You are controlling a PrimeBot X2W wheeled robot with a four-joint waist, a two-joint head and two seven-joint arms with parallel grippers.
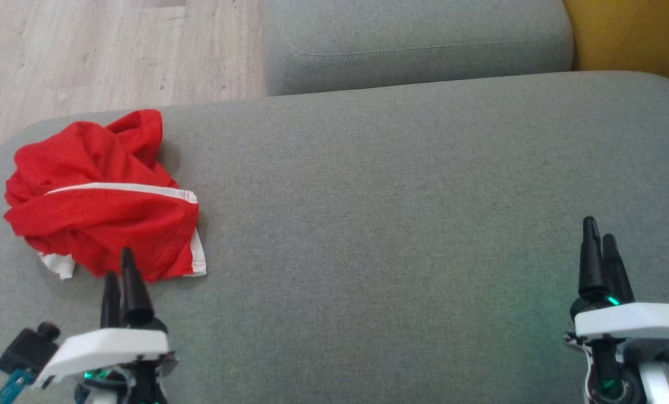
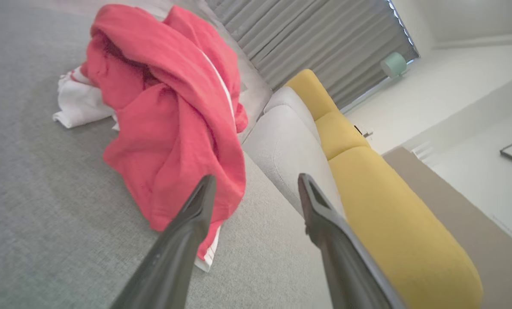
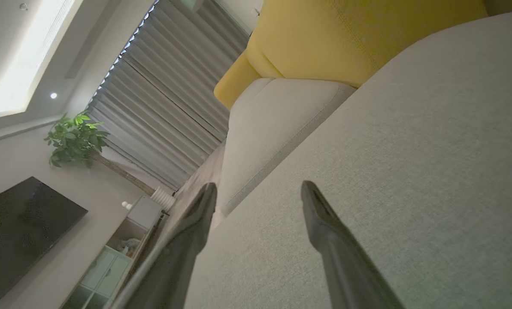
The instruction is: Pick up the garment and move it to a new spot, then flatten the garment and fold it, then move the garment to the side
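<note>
the crumpled red mesh garment (image 1: 101, 196) is lying at 9 o'clock on the grey sofa cushion (image 1: 396, 196), its white trim showing. the left gripper (image 1: 120, 265) is hovering at 7 o'clock by the garment's near edge, fingers spread apart and gripping nothing. the right gripper (image 1: 599, 230) is hanging at 4 o'clock, fingers likewise apart.

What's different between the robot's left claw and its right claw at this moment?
The left gripper sits close to the near edge of the crumpled red garment, while the right gripper is far from it, over bare grey cushion. Seen along its own length, the left gripper faces the garment; the right gripper faces plain cushion and the room beyond. Shared: both stand open and hold nothing.
</note>
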